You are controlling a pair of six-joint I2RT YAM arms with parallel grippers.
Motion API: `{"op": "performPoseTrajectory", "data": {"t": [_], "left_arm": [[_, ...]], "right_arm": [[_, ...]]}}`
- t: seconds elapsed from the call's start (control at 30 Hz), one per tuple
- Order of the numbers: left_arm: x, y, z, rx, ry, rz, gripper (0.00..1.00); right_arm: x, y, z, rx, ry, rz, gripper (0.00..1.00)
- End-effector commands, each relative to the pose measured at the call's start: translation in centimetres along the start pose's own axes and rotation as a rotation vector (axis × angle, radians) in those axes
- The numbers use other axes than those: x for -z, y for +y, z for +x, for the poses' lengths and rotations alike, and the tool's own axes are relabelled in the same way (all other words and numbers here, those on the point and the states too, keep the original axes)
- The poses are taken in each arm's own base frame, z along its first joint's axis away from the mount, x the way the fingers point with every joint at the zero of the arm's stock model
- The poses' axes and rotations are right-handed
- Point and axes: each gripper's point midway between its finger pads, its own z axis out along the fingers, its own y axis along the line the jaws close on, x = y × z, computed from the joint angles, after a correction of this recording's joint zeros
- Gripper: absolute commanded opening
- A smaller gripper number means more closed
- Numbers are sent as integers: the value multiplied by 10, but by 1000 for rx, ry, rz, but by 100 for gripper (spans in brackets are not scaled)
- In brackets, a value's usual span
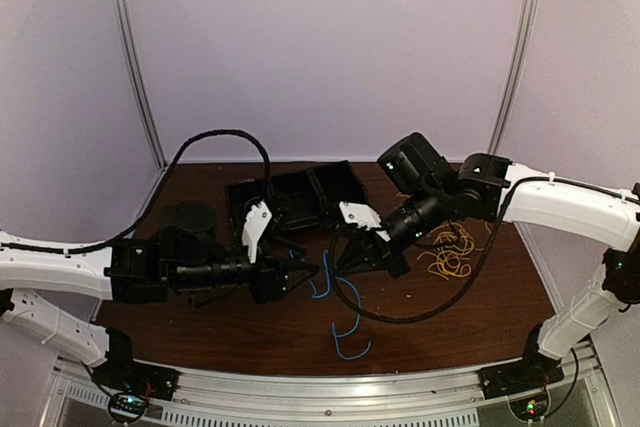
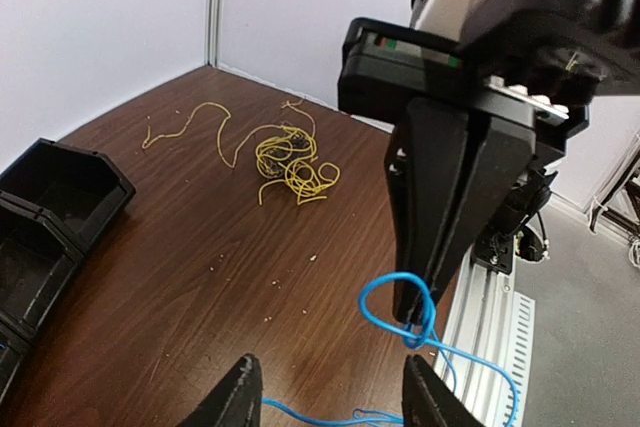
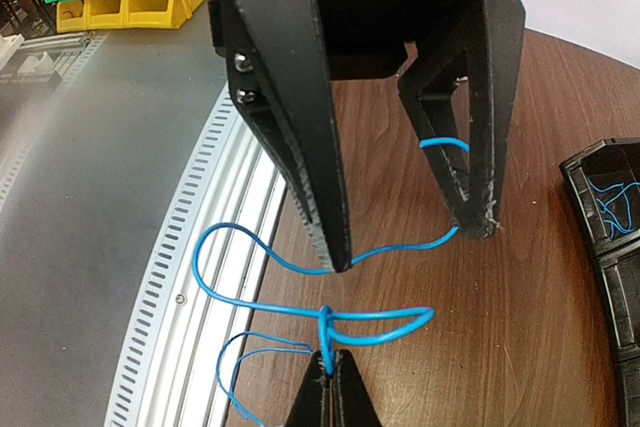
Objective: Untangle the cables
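Dark wooden tabletop (image 2: 180, 267), white walls behind: right end effector (image 3: 327, 359) clamped shut on a blue cable (image 3: 385, 319) where its loops cross, held above the surface. Left end effector (image 3: 405, 247) faces it with jaws spread, a strand of the same cable running between its fingertips. Yellow cables (image 2: 290, 162) lie in a curly bundle well apart to the right; black bins (image 1: 300, 192) stand toward the back.

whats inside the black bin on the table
Blue cable strands lie in one compartment of the black bin. Its other compartments are cut off or too dark to tell.
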Motion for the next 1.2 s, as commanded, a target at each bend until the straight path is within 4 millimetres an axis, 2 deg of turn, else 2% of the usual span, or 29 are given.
{"op": "performPoseTrajectory", "data": {"t": [0.0, 0.23, 0.43, 0.63, 1.07, 1.17], "left_arm": [[-1, -5, -9, 89, -56, 97, 51], [-1, -7, -16, 112, -96, 140, 55], [-13, -18, -13, 103, -77, 217, 54], [-20, -19, -14, 93, -82, 219, 47], [-33, -5, -16, 122, -90, 184, 46], [-35, 1, -16, 135, -91, 167, 52]], "right_arm": [[7, 5, -3, 24, -13, -12, 0], [5, 13, 3, 49, 4, -41, 0], [6, 15, 2, 54, 2, -52, 0], [5, 18, 4, 56, 5, -62, 0], [2, 22, 10, 75, 27, -70, 0], [2, 24, 11, 79, 30, -76, 0]]}}
